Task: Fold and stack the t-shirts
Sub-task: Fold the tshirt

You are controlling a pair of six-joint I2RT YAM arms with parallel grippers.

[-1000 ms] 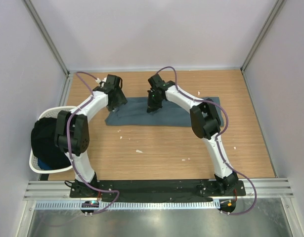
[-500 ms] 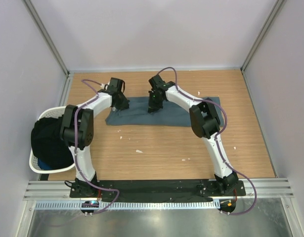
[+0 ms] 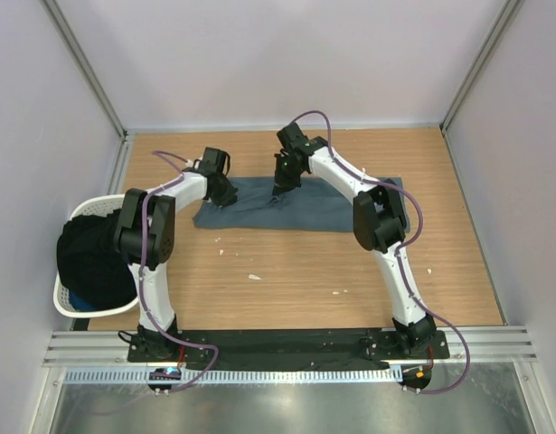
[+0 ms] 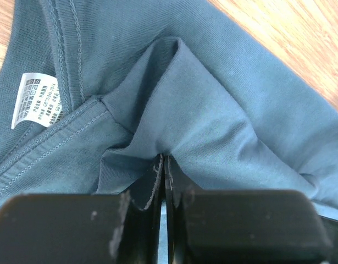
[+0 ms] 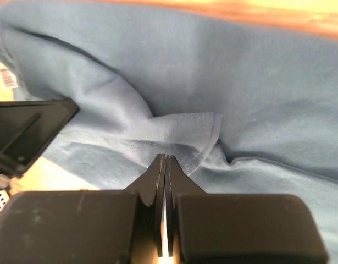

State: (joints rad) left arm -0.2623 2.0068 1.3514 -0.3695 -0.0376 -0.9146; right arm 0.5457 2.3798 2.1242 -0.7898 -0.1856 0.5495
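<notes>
Right now a slate blue-grey short-sleeved t-shirt (image 3: 323, 210) lies flat as a long band across the far half of the light wooden counter (image 3: 305, 280), running left to right, and both arms are reached out over it. The left fingers (image 4: 172, 179) are down at the shirt's left end. In the left wrist view they are pressed together on a raised peak of cloth, with the fabric pulled up into a tent that runs right into the seam between them. Just to the left of that pinch sits the ribbed neckline, and a small white printed neck label (image 4: 37, 99) lies flat inside it. The right fingers (image 5: 155, 179) are in from the shirt's far edge, left of its middle and near the other arm. They too are closed tight, nipping a fold where a stitched hem curls over on itself, and creases run away from the grip on both sides. The rest of the shirt, out to the right, rests smooth on the wood. Off at the counter's left edge, well apart from the shirt, stands a white plastic laundry basket (image 3: 64, 306) heaped with dark clothing (image 3: 88, 258). A few tiny pale scraps (image 3: 253, 277) dot the bare wood nearer the arm bases.
</notes>
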